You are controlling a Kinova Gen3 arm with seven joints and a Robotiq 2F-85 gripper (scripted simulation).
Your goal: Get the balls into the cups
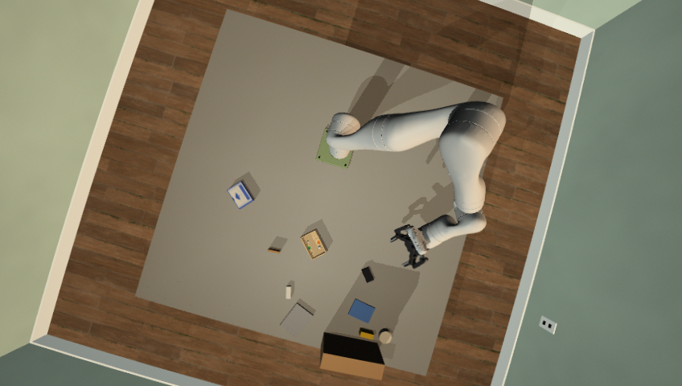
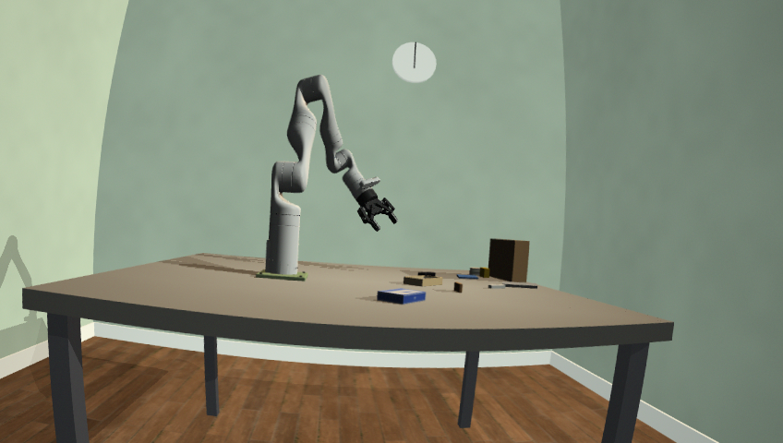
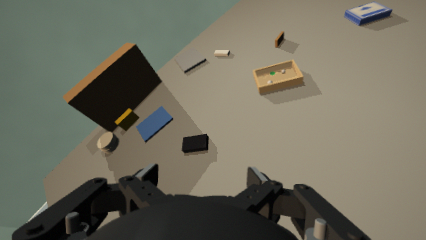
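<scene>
The wooden puzzle is a shallow tan box lying flat near the middle of the table. It also shows in the wrist view and in the side view. A green cup and small pale balls show inside it; which cup each ball is in is too small to tell. My gripper is open and empty, high above the table and well to the right of the puzzle. It also shows in the side view and the wrist view.
A tall dark box stands at the table's edge, with a yellow block, a round cylinder, a blue flat square and a black block near it. A blue-white box, a grey plate and small blocks lie around.
</scene>
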